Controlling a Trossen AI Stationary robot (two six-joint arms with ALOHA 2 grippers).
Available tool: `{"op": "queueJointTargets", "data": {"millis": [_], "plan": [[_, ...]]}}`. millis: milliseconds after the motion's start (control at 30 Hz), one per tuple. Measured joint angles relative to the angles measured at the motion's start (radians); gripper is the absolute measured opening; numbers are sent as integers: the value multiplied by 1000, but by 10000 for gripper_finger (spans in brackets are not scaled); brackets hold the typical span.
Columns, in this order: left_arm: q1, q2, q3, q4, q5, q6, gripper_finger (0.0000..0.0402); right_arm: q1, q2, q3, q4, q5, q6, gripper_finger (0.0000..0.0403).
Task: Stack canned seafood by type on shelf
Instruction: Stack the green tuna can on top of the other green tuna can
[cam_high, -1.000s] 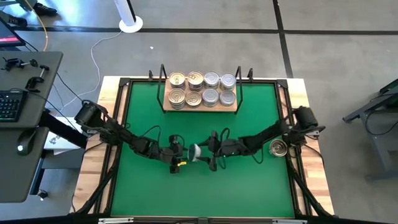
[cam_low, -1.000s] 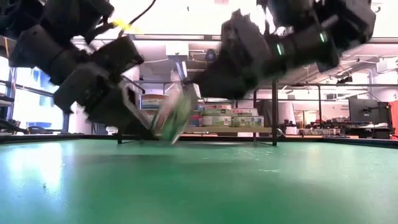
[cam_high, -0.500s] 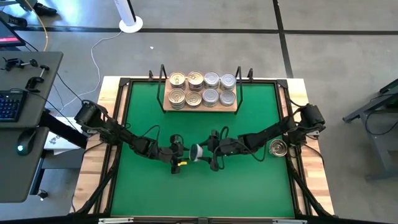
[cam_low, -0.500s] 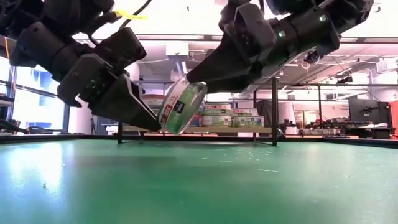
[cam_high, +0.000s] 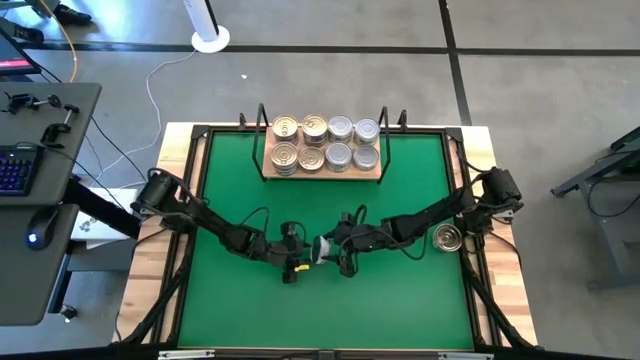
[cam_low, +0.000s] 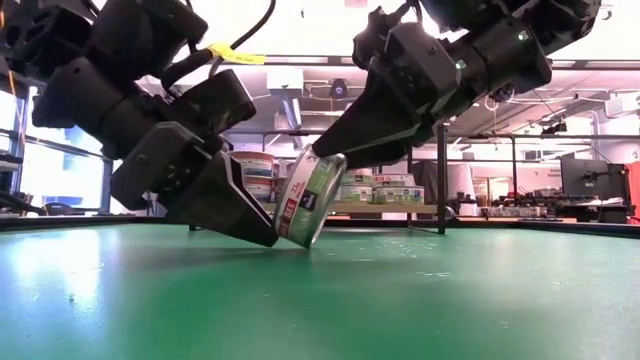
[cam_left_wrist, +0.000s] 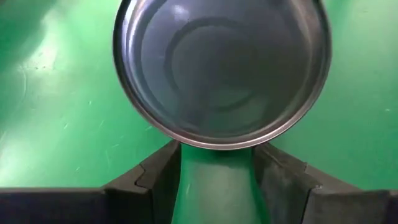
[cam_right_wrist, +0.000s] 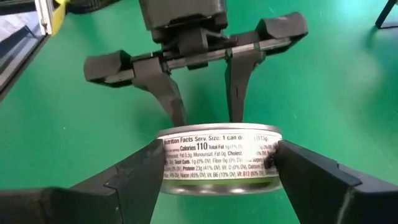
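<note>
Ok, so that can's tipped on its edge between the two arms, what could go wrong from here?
1. The can leans on its edge on the mat, gripped at its sides by the right jaws. If they release before the left jaws close, it may topple or roll.
2. The left jaws stand open right beside it and could knock it askew.

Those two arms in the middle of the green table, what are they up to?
The right pincer grips one can by its sides, tilted on edge with its low rim at or just above the green mat. The left pincer faces the can's flat side, fingers apart, not gripping. The shelf at the back already carries eight stacks of cans. One more can sits by the table's right edge.
</note>
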Motion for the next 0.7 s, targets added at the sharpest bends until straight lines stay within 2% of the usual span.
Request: {"op": "queueJointTargets", "data": {"millis": [167, 433, 700], "plan": [[0, -1, 4, -24, 21, -16, 187, -1, 0, 0, -2, -1, 7, 290], [1, -7, 8, -96, 85, -51, 255, -1, 1, 26, -42, -1, 6, 291], [-44, -80, -22, -235, 14, -120, 259, -1, 1, 93, -137, 2, -23, 291]]}}
